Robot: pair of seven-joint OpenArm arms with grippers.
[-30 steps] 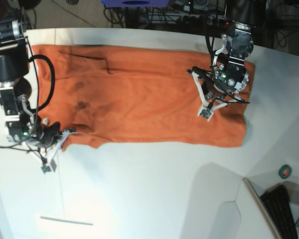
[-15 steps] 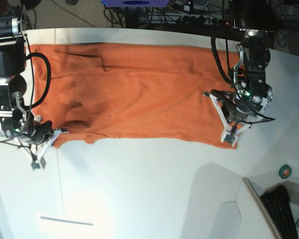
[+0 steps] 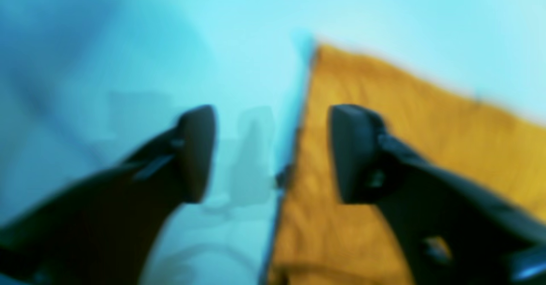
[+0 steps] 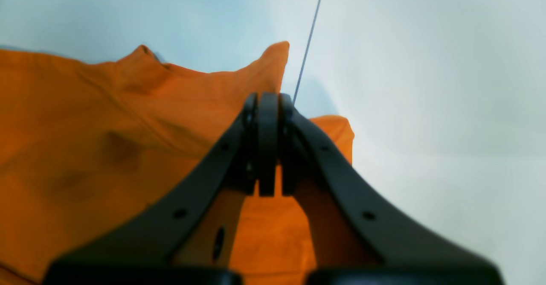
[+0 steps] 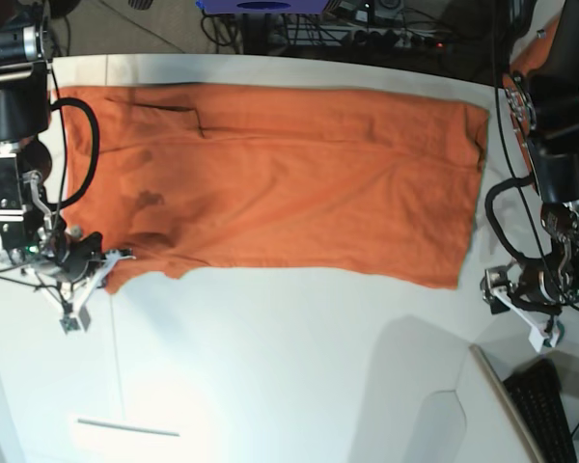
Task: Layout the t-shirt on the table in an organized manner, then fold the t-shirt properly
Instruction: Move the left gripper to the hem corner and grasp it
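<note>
Gripping a near-left corner of the t-shirt (image 5: 280, 174), the right gripper (image 5: 77, 275) sits at the left of the base view; its wrist camera shows the fingers pressed together with orange cloth (image 4: 128, 140) around them, so the pinch looks to be on the fabric, though the exact bite is hidden behind the fingers. From there the shirt spreads rightward as a wide, mostly flat orange band along the far half of the table (image 5: 289, 386), with a few shallow creases and a darker patch near its left end. At the far right, the left gripper (image 5: 533, 313) hangs off the shirt, just beyond its right edge, over the white table top. Its fingers (image 3: 196, 152) stand wide apart and empty, with the shirt's edge running between them in the blurred wrist view. The fabric looks light, limp and apt to wrinkle or drag. Corners and hems seem the best holds, pinched low against the table.
</note>
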